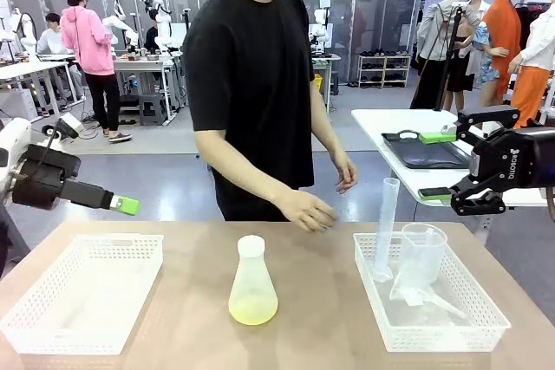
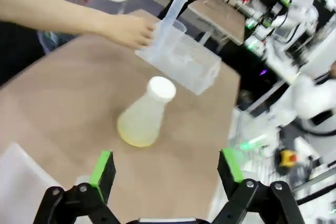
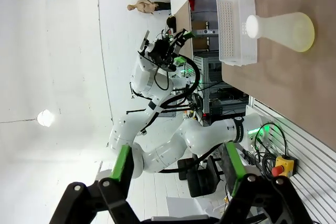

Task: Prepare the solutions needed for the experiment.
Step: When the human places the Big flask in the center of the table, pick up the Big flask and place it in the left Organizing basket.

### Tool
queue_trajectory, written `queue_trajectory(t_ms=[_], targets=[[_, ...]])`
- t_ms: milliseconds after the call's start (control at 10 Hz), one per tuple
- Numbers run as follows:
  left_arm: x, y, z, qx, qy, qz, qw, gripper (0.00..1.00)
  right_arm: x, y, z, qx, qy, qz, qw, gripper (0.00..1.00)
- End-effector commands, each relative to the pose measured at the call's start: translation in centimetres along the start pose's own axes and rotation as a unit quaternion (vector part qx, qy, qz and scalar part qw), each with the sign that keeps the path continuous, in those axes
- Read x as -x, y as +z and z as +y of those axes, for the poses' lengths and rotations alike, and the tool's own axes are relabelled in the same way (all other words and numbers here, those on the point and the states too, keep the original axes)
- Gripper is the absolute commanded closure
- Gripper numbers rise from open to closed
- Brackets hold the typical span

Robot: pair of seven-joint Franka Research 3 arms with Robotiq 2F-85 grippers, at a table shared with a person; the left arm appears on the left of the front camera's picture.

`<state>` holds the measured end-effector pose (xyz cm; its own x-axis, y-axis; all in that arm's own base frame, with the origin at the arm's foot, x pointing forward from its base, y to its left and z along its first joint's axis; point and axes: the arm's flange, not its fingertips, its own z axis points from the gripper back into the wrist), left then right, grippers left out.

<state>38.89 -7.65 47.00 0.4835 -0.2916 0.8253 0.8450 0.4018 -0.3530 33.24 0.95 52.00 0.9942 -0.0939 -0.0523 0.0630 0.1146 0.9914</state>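
A translucent whitish conical flask (image 1: 252, 279) stands upright at the middle of the table, with the pale yellow solutions (image 1: 252, 308) shallow in its bottom. In the left wrist view the flask (image 2: 144, 113) stands beyond my left gripper (image 2: 166, 167), which is open and holds nothing. That left gripper (image 1: 123, 204) hovers above the table's left end. My right gripper (image 1: 439, 165) is open and empty, high over the right end. From the right wrist view the flask (image 3: 281, 31) is far off, beyond the right gripper (image 3: 176, 163). The person's hand (image 1: 309, 211) hangs above the far edge.
A white basket (image 1: 82, 294) lies at the left. Another white basket (image 1: 486, 318) at the right holds a graduated cylinder (image 1: 386, 227), a beaker (image 1: 423, 244) and a funnel (image 1: 414, 288). Bare tabletop surrounds the flask. A black tray (image 1: 425, 153) lies on a table behind.
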Motion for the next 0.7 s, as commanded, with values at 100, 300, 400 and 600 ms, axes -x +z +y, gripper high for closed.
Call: queue_trajectory(t_ms=[100,300,400,600], targets=[[0.9,-1.1,0.1,-0.051,-0.207,-0.034,0.976,0.0,-0.1,0.0,0.1,-0.004,-0.001,0.0,1.0,0.15],[1.1,-1.3,-0.7,-0.063,-0.244,-0.027,0.967,0.0,-0.1,0.0,0.1,-0.004,-0.001,0.0,1.0,0.15],[1.0,-1.1,-0.6,-0.054,-0.252,-0.026,0.966,0.0,-0.1,0.0,0.1,-0.004,-0.001,0.0,1.0,0.15],[0.3,-0.6,-0.5,-0.047,-0.245,-0.017,0.968,0.0,-0.1,0.0,0.1,-0.004,-0.001,0.0,1.0,0.15]])
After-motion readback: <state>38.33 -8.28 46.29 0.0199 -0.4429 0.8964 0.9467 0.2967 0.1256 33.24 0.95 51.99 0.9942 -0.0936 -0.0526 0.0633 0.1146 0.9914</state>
